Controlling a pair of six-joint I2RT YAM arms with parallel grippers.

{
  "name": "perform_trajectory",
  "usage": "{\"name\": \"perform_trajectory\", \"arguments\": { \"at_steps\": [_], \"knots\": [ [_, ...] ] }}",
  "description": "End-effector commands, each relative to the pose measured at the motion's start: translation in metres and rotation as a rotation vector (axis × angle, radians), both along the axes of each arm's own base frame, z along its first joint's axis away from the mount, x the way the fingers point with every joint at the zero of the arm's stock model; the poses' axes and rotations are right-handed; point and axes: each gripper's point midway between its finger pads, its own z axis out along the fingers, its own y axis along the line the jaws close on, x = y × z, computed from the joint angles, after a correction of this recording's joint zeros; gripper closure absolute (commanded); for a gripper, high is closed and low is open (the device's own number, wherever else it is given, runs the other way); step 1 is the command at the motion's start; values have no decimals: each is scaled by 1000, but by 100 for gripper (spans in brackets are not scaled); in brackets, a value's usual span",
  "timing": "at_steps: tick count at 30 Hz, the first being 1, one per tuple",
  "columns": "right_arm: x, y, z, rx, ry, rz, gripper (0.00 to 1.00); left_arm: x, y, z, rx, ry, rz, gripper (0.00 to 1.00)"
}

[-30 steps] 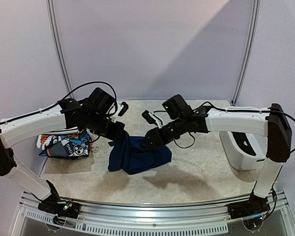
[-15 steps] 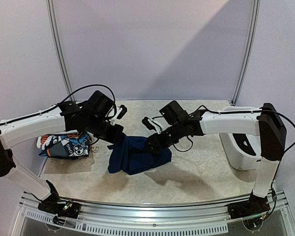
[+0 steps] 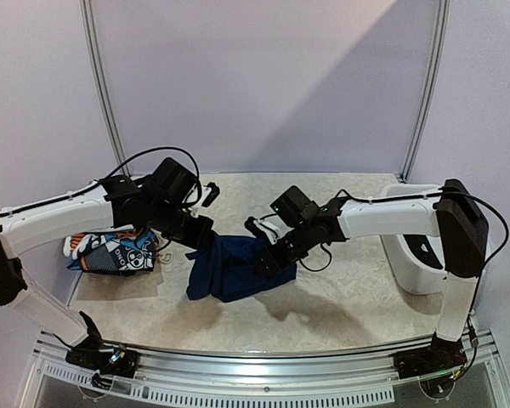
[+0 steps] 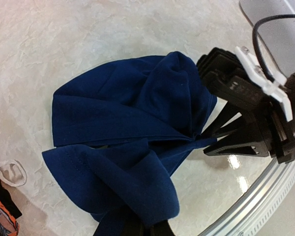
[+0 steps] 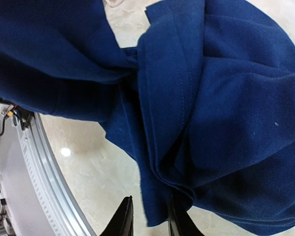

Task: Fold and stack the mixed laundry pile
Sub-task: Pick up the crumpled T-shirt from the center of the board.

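Two claws on the navy blue cloth [image 3: 229, 270]

The cloth lies bunched up on the table [image 3: 348, 297], well to the left of the white tub [image 3: 412, 259]. The left claw [image 3: 204, 241] is squeezed tight on the corner farthest from the tub. The right claw [image 5: 150, 221] is at the side nearer the tub. Its fingers are close around a fold, but I cannot tell if they pinch it.
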Motion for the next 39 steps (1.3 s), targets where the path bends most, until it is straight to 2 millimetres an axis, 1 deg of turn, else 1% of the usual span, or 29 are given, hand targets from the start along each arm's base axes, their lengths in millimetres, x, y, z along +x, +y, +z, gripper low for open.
{"name": "perform_trajectory", "arguments": {
  "at_steps": [1,3,4,6,8,10,11,12,15,16,18,19,20,22,23,25,28,30,33,35,39],
  "knots": [
    [1,-6,-15,-64,-10,-13,84,-3,0,2,0,-11,-9,100],
    [4,-8,-17,-98,-11,-30,96,-3,0,2,-1,-12,-8,100],
    [5,-9,-19,-116,-4,-33,99,-3,0,3,0,-13,-9,100],
    [7,-9,-21,-137,2,-43,100,-3,1,3,3,-16,-7,100],
    [9,-9,-17,-133,-6,-55,100,-2,3,5,13,-23,-2,100],
    [13,-9,-6,-119,-28,-70,100,-2,6,9,25,-28,-4,100],
    [15,-10,1,-117,-42,-80,100,0,12,12,49,-45,11,100],
    [18,-10,13,-102,-66,-90,100,0,16,15,63,-54,17,100],
    [27,-16,43,-94,-123,-125,100,1,27,34,91,-91,29,100],
    [31,-19,60,-79,-150,-141,100,2,31,43,96,-110,31,100],
    [42,-28,86,-61,-191,-183,100,4,39,62,110,-152,36,100],
    [49,-35,106,-41,-220,-213,100,5,44,73,118,-178,41,100],
    [56,-41,121,-31,-244,-242,100,7,49,86,120,-206,49,100],
    [69,-56,155,-6,-299,-298,100,9,59,110,123,-257,61,100],
    [73,-64,177,19,-332,-322,100,10,64,120,127,-278,67,100],
    [84,-80,213,45,-402,-375,100,12,74,144,130,-330,77,100],
    [95,-106,266,82,-518,-458,100,16,87,178,137,-406,93,100],
    [99,-121,297,103,-590,-499,100,18,94,200,138,-456,105,100],
    [99,-139,339,129,-693,-548,100,22,102,231,131,-530,121,100],
    [99,-150,358,138,-751,-577,100,22,104,251,111,-578,127,100],
    [94,-176,397,170,-861,-655,100,22,108,279,83,-646,136,100]
  ]
}}
